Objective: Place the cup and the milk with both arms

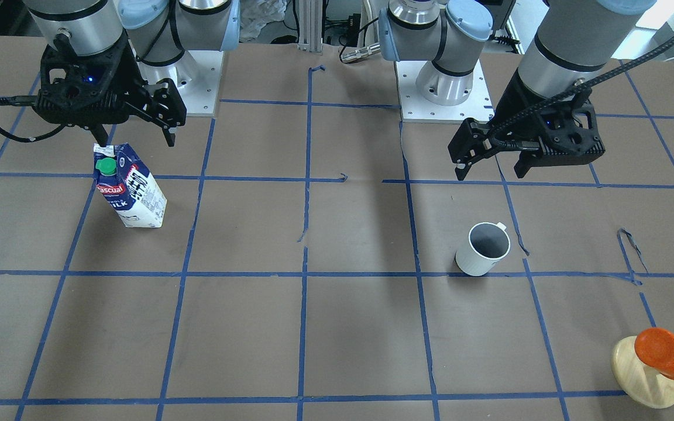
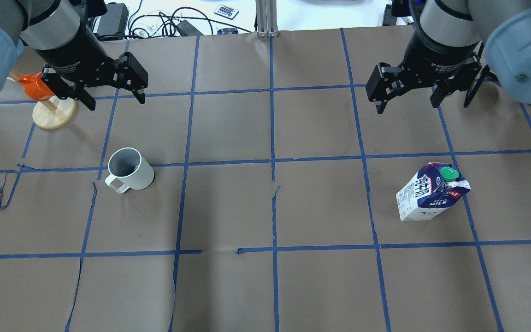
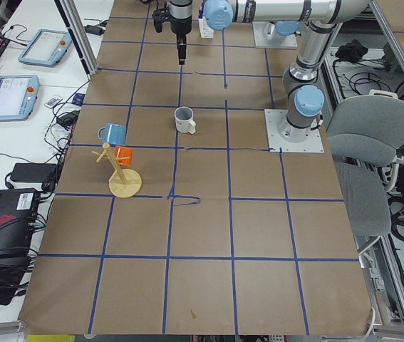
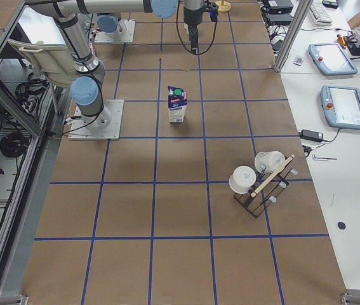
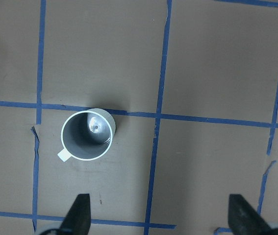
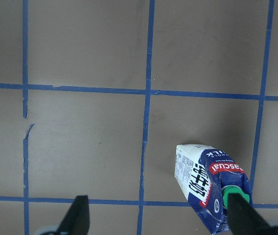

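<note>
brown table point(image 2: 228, 286) gridded with blue tape point(image 2: 272, 138); grey chair point(image 3: 373, 135) beside it; white bench point(image 4: 357, 210) alongside

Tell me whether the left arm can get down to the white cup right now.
Probably yes. The left gripper hangs open, and the cup stands upright close by with nothing lying between them. The wooden rack stands off to one side, apart from the cup.

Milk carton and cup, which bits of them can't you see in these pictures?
- Milk: right wrist view, its cap end is cut by the bottom edge, and a jaw covers part of the green cap.
- Milk's small print: overhead view, too small to read.
- Cup: front-facing view, the handle is mostly hidden behind the cup's own rim.
- What's inside the milk: capped, so unseen in every view.
</note>
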`<state>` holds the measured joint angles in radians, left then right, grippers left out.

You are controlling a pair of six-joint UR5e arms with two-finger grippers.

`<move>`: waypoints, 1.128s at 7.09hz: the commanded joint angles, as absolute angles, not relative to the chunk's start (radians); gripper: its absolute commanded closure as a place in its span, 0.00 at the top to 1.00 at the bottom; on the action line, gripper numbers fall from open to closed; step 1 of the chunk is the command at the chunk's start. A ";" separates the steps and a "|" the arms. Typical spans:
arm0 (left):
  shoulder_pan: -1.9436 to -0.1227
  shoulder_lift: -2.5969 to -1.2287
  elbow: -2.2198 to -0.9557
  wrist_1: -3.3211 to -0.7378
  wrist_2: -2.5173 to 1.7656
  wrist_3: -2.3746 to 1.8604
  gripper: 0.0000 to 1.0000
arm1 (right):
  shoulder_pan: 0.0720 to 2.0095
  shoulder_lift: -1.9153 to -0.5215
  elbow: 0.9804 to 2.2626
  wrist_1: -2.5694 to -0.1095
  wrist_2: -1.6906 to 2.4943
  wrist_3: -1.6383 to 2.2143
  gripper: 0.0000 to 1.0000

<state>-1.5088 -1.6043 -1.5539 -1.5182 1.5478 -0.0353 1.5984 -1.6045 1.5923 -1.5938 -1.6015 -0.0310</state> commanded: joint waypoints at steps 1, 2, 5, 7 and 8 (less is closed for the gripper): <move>-1.509 -1.603 -1.554 -1.519 1.548 -0.035 1.00 | 1.598 -1.605 1.592 -1.589 -1.601 -0.032 1.00; -1.508 -1.601 -1.554 -1.519 1.549 -0.035 1.00 | 1.600 -1.605 1.592 -1.591 -1.601 -0.034 1.00; -1.508 -1.603 -1.554 -1.519 1.549 -0.035 1.00 | 1.600 -1.602 1.588 -1.592 -1.601 -0.031 1.00; -1.508 -1.603 -1.555 -1.519 1.549 -0.035 1.00 | 1.598 -1.600 1.591 -1.589 -1.601 -0.029 1.00; -1.508 -1.601 -1.555 -1.520 1.549 -0.034 1.00 | 1.592 -1.600 1.591 -1.589 -1.595 -0.031 1.00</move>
